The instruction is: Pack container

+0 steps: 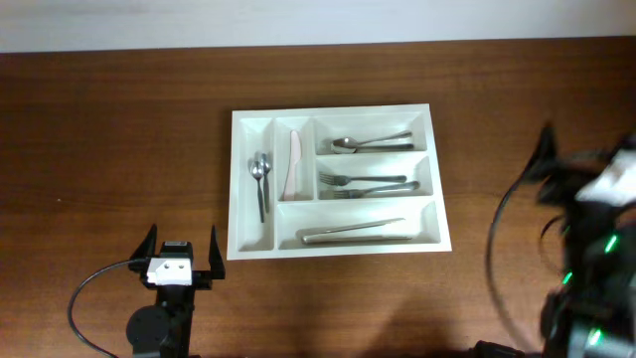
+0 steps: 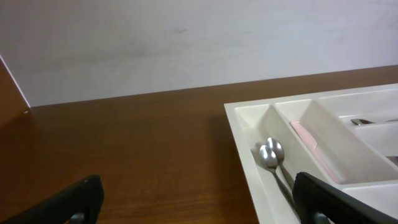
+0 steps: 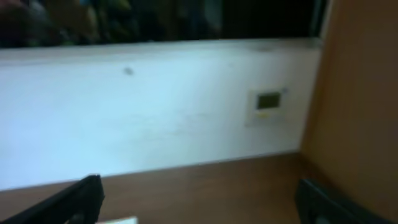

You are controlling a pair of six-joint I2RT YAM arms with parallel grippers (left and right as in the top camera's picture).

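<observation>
The container [image 1: 235, 189] is a white compartmented tray in the middle of the brown table. It holds two spoons [image 1: 260, 174] in its left narrow slot, a pink utensil [image 1: 294, 164] in the slot beside them, spoons [image 1: 373, 143], forks [image 1: 368, 184] and a knife [image 1: 353, 235] in the wide slots. My left gripper [image 1: 181, 245] stands open and empty just off the tray's front left corner. In the left wrist view its right finger [image 2: 336, 199] overlaps the tray rim [image 2: 239, 134] near the spoons [image 2: 272, 154]. My right gripper [image 3: 199, 196] is open, empty and raised, blurred at the table's right side.
A black cable [image 1: 94, 288] loops from the left arm at the front left. The right arm [image 1: 596, 249] with its cables fills the front right corner. A white wall [image 3: 155, 106] with a small plate [image 3: 268, 101] runs behind the table.
</observation>
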